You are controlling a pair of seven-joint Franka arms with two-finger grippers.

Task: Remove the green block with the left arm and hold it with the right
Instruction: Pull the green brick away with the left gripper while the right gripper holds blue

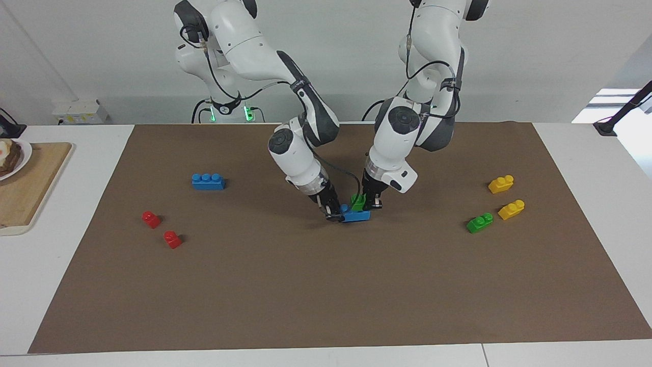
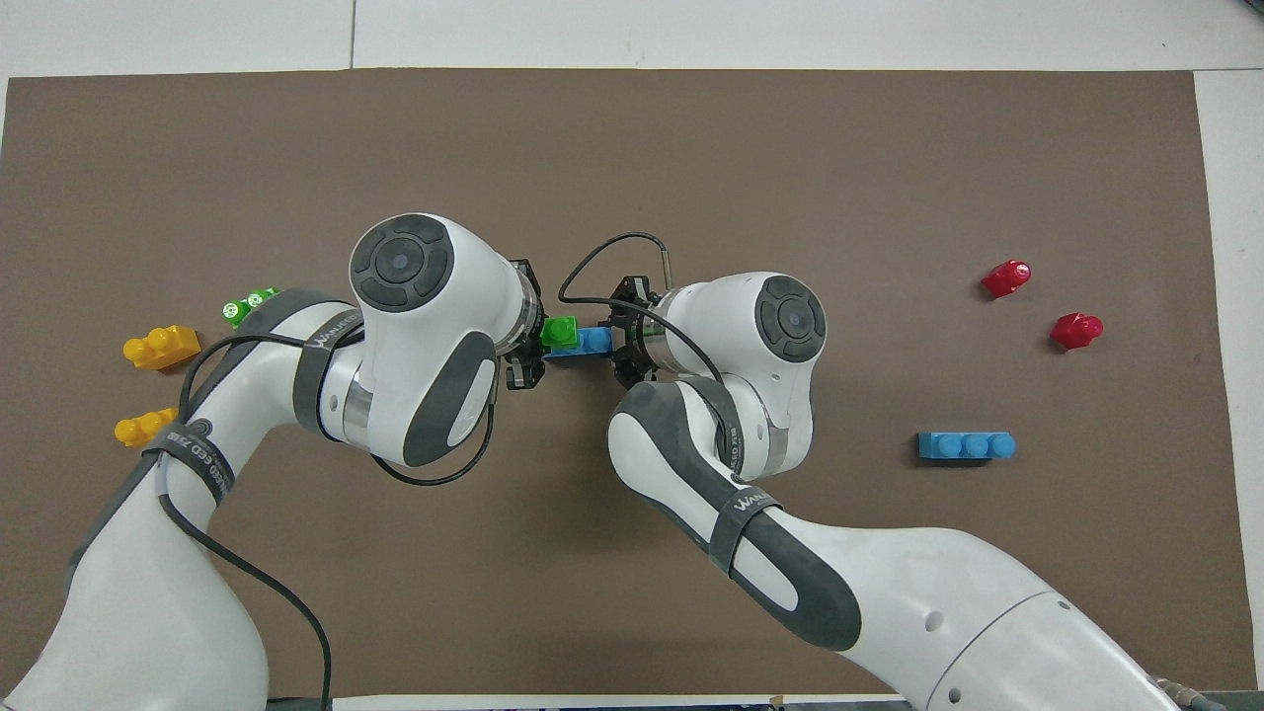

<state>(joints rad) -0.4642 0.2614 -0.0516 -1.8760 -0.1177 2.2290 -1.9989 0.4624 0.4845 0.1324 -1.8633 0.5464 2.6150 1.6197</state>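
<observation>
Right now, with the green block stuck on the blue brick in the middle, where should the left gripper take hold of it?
Grip the green block by its two side walls, coming down from above at the left arm's end. It sits on that end of the blue brick, studs up. The left gripper is already there, while the right gripper is at the brick's other end.

green block [image 1: 358, 201] hemmed by both tools, mat [image 1: 326, 285] around open

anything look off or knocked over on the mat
Nothing looks spilled or damaged. The loose bricks sit studs up, except two red bricks tipped on their sides toward the right arm's end. At the mat's middle, the green block sits on a blue brick, with the left gripper and right gripper at it.
</observation>
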